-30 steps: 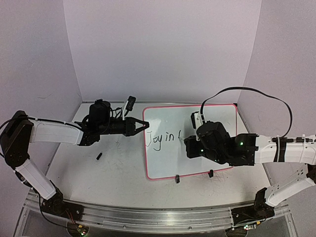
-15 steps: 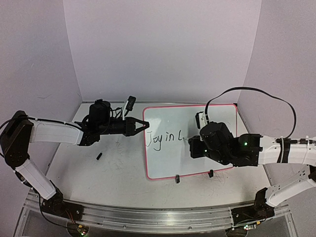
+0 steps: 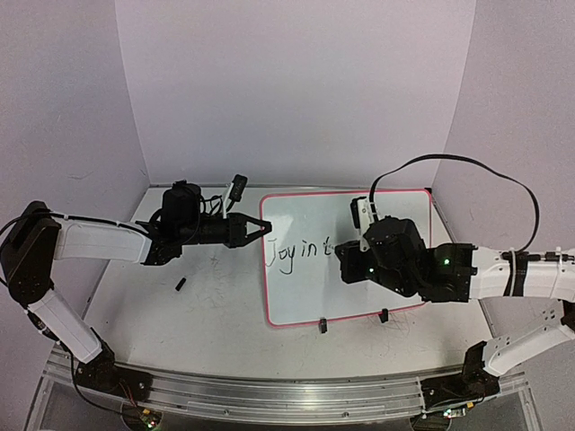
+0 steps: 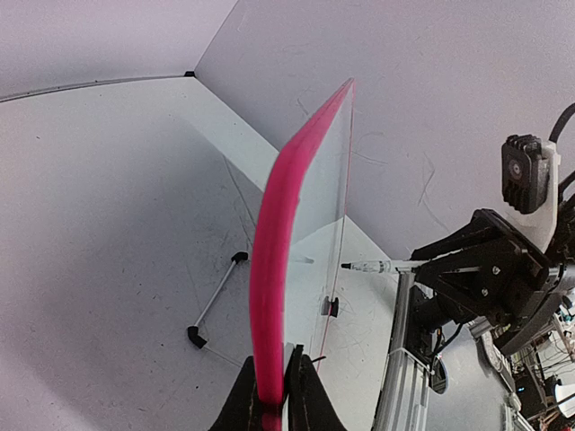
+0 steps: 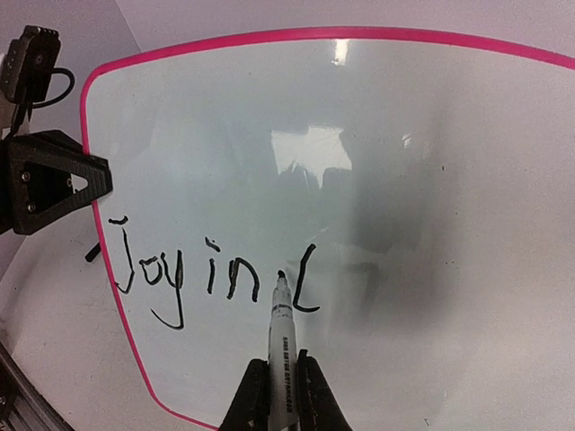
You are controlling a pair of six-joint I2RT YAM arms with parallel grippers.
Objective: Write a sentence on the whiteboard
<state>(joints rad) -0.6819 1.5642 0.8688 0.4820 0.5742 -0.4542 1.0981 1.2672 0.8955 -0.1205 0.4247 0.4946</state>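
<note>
The board stands on the tabletop, R of middle. The left jaws pinch its pink left edge. The right jaws are clamped on a pen, tip on the board by a new letter after "Joy in". Next, prob.: finish that word w/ small, steady strokes.

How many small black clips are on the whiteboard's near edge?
2. One small black clip sits left of middle on the near edge of the white pink-bordered whiteboard; the other clip sits further right, beside the right arm. It may hide more.
</note>
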